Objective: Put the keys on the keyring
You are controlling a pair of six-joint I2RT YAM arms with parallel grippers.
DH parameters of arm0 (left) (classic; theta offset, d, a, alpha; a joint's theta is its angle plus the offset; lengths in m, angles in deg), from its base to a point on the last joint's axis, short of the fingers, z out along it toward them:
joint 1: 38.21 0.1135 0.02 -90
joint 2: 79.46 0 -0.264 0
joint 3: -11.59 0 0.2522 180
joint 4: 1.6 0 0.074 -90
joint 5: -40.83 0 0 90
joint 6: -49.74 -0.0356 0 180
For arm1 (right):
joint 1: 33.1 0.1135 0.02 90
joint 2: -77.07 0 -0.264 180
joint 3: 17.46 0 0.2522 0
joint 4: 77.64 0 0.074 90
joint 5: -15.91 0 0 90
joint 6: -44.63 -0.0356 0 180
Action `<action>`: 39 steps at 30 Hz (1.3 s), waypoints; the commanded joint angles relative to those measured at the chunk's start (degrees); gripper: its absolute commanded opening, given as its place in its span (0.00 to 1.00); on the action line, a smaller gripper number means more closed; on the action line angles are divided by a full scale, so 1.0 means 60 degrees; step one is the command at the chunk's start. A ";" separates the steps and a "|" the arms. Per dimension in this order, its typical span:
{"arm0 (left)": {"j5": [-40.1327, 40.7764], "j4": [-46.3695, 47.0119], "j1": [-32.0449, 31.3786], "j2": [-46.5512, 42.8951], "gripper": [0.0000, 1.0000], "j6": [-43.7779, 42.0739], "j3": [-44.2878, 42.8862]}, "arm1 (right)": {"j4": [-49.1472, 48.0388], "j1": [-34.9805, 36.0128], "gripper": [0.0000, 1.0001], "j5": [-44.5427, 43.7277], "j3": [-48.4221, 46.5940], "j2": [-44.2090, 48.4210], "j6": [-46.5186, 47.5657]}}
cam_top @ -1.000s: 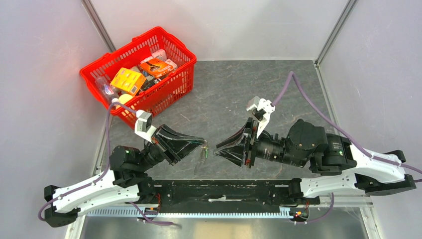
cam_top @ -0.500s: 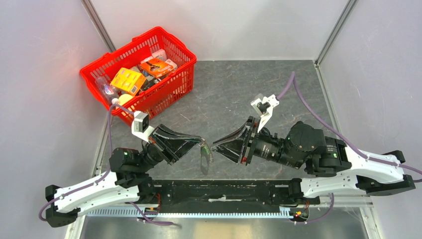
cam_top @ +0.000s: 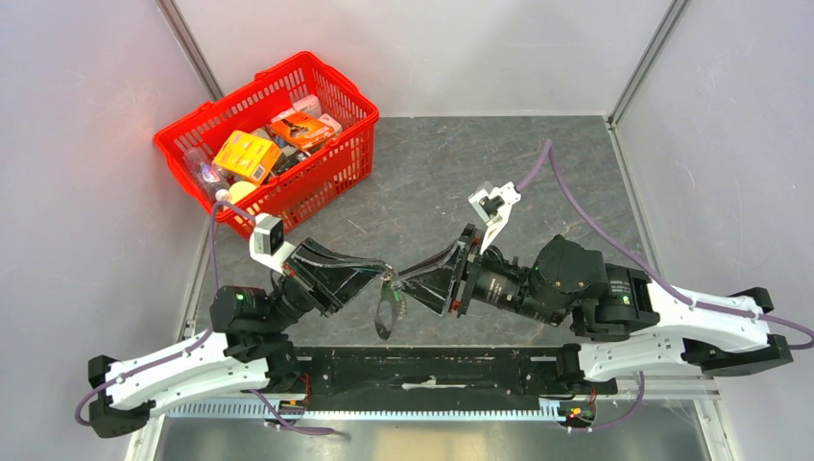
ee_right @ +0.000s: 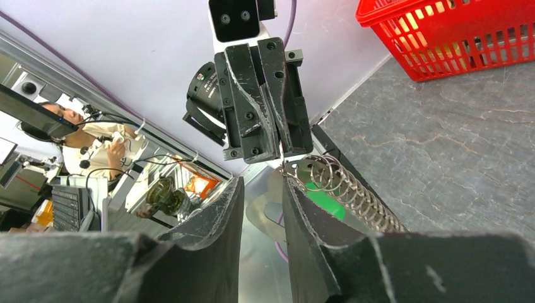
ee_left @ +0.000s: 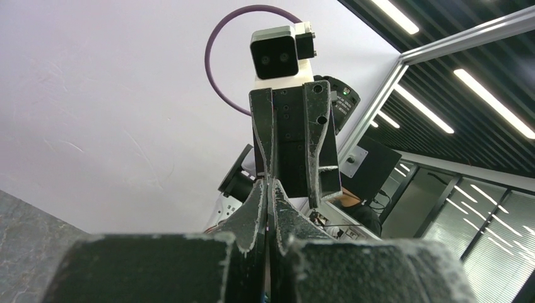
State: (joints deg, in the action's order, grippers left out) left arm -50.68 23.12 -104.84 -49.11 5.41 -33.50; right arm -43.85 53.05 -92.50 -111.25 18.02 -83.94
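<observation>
My left gripper is shut at the middle of the table's front. The keyring, a dark coiled loop, hangs from its tips. The key shows as a green speck at those same tips. In the right wrist view the left gripper points down at me, with the silvery coil of the keyring and the key's green head just under it. My right gripper is open, nothing clamped, its right finger in front of the key. From above, the right gripper nearly meets the left one's tips.
A red basket full of packets stands at the back left. The grey slate table ends at metal frame posts and pale walls. The black base rail runs along the near edge under both arms.
My right gripper has moved left and now sits right at the left gripper's tips. The left gripper has risen slightly, and the hanging keyring has swung a little.
</observation>
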 commanded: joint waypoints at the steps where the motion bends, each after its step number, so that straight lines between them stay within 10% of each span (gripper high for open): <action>1: 0.0464 0.0870 0.0009 0.0142 0.02 0.0441 -0.0137 | -0.0636 0.0041 0.36 -0.0272 0.0094 -0.0127 -0.0147; 29: 0.0384 0.1452 0.0016 0.0380 0.02 0.0723 0.0091 | -0.1213 -0.0099 0.31 -0.0577 0.0213 -0.0396 0.0116; 39: 0.0385 0.1499 0.0016 0.0368 0.02 0.0709 0.0078 | -0.1128 -0.0127 0.00 -0.0553 0.0105 -0.0371 0.0159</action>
State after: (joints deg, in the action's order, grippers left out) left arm -49.22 29.48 -104.84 -46.83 8.32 -32.61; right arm -49.18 52.51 -94.75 -109.63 15.38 -83.72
